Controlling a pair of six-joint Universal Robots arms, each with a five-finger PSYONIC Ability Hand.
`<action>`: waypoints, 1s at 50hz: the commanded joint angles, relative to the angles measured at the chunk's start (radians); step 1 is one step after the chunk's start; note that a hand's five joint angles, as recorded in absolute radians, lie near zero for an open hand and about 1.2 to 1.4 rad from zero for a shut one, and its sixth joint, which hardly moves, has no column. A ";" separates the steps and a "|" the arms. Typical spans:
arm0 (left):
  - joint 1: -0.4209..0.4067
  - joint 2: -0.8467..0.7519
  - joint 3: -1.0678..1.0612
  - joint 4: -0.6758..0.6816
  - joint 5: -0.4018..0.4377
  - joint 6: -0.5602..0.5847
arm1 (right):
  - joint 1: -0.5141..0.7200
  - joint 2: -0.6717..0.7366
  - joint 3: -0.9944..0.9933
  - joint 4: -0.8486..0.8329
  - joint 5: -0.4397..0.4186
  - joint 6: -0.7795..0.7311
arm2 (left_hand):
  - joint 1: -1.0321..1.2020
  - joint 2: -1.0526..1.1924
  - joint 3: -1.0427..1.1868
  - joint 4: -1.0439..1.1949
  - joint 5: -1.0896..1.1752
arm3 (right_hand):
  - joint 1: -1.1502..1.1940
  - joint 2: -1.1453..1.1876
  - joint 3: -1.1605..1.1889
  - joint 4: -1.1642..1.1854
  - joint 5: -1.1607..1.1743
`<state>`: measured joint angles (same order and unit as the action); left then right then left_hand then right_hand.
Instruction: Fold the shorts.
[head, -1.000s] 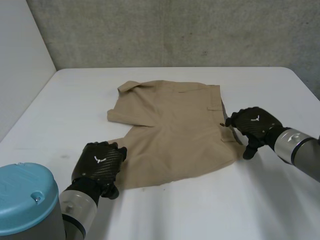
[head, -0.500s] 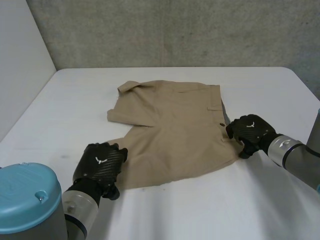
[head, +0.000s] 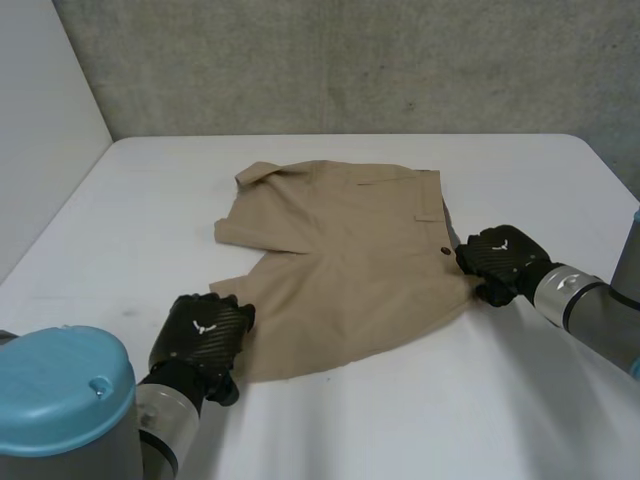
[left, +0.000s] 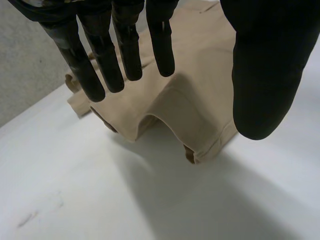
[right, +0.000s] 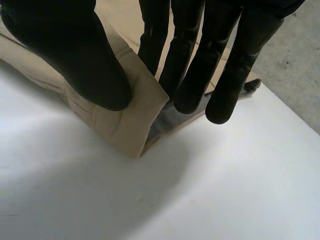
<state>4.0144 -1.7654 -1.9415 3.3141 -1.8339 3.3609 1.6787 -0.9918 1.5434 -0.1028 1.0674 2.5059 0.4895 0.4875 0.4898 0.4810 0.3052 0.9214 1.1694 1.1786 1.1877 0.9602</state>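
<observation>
Tan shorts (head: 340, 260) lie spread flat at the middle of the white table (head: 400, 430), waistband to the right and the 2 legs to the left, with bare tabletop on every side and the widest open room along the near edge. The far leg's hem is turned up in a small flap (head: 258, 172). The table's far edge meets a grey concrete wall (head: 350, 60). The left hand (head: 205, 332) is over the near leg's hem corner. In its wrist view its fingers (left: 100, 60) hang straight and its thumb (left: 265, 70) stands well apart, with the hem rucked into a low arch beneath them and nothing gripped. The right hand (head: 500, 255) is at the near end of the waistband, just beside a dark button (head: 446, 251). In its wrist view the thumb (right: 75, 55) presses a lifted tan corner against the fingers (right: 195, 65), pinching it and baring a dark lining (right: 165, 122). From the head view each hand hides the corner beneath it, and the left arm's light-blue cap (head: 60, 390) is cut off at the near-left.
</observation>
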 joint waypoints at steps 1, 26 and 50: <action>0.002 -0.083 0.009 0.005 0.001 0.000 | -0.010 -0.045 0.021 0.091 -0.001 0.054 | 0.197 0.199 0.196 0.205 0.206 | 0.475 0.227 0.218 0.209 0.262; 0.061 -0.272 0.114 0.061 -0.007 0.011 | -0.007 -0.047 0.026 0.104 -0.006 0.057 | 0.205 0.208 0.205 0.214 0.215 | 0.475 0.227 0.218 0.209 0.262; 0.095 0.139 0.127 0.030 0.038 0.011 | -0.001 -0.188 0.038 0.169 0.014 0.062 | 0.907 0.909 0.906 0.915 0.917 | 0.475 0.227 0.218 0.209 0.262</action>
<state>4.1012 -1.7855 -1.8193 3.3680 -1.8290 3.3690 1.6727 -1.0999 1.5775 0.0231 1.0815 2.5637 1.0926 1.1905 1.1839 1.1994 0.9369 0.9214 1.1694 1.1786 1.1878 0.9793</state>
